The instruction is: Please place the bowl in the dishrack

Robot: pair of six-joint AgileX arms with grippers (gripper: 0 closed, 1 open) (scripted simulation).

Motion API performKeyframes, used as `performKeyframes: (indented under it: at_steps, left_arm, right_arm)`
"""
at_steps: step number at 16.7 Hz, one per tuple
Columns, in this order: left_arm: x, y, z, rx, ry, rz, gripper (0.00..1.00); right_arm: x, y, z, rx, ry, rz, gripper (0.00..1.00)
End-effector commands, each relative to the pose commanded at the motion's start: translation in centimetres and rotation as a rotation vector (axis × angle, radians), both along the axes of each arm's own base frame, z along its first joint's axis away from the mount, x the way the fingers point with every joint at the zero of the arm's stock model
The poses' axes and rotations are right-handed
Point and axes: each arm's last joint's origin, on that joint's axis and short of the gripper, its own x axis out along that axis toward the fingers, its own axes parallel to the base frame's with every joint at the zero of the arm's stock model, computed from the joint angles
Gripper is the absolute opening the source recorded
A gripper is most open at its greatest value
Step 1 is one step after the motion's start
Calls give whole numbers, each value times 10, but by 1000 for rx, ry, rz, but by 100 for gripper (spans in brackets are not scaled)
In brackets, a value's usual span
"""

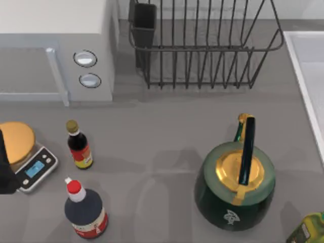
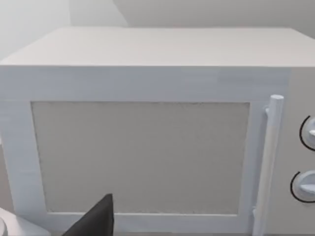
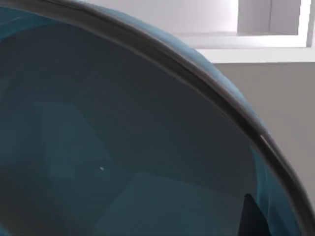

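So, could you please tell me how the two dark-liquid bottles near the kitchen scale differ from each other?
The small dark bottle with the olive-gold cap is slimmer, while the large round dark bottle with the red-and-white cap is much wider. The small one carries a red and yellow label; the large one a red and white label. The small one stands nearer the white microwave. Both stand upright on the grey table, apart.
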Motion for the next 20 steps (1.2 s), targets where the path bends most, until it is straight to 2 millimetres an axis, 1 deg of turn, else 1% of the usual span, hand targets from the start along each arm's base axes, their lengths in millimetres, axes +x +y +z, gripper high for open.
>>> performKeyframes:
  at_steps: [2, 3, 5, 6, 7, 9, 10, 11, 12, 14, 15, 16, 17, 18, 20]
  left_arm:
    - [0, 0, 0, 0, 0, 0, 100]
    - [0, 0, 0, 0, 0, 0, 100]
    - [0, 0, 0, 0, 0, 0, 100]
    - [0, 0, 0, 0, 0, 0, 100]
    - [0, 0, 0, 0, 0, 0, 100]
    - [0, 0, 0, 0, 0, 0, 100]
    - [0, 0, 0, 0, 0, 0, 100]
    - [0, 0, 0, 0, 0, 0, 100]
    - [0, 0, 0, 0, 0, 0, 100]
    - [0, 0, 0, 0, 0, 0, 100]
    - [0, 0, 0, 0, 0, 0, 100]
    - [0, 0, 0, 0, 0, 0, 100]
    - [0, 0, 0, 0, 0, 0, 100]
    - [0, 0, 0, 0, 0, 0, 100]
    - [0, 0, 0, 0, 0, 0, 100]
  right_arm:
    - [10, 11, 2, -62, -29, 15, 0]
    - [18, 20, 4, -107, -54, 28, 0]
    - [37, 47, 8, -212, -133, 66, 0]
    - [48, 66, 10, -267, -188, 91, 0]
    - [58, 89, 12, -318, -256, 119, 0]
    - [74, 147, 18, -398, -427, 182, 0]
    - [76, 180, 22, -421, -527, 211, 0]
    - [75, 214, 26, -430, -633, 236, 0]
    - [69, 248, 31, -424, -744, 254, 0]
    - [45, 310, 43, -371, -962, 263, 0]
    - [29, 336, 50, -327, -1062, 253, 0]
    - [12, 357, 56, -277, -1153, 234, 0]
    - [-5, 373, 63, -223, -1231, 206, 0]
    - [-21, 386, 69, -171, -1296, 173, 0]
    - [-48, 400, 79, -84, -1387, 105, 0]
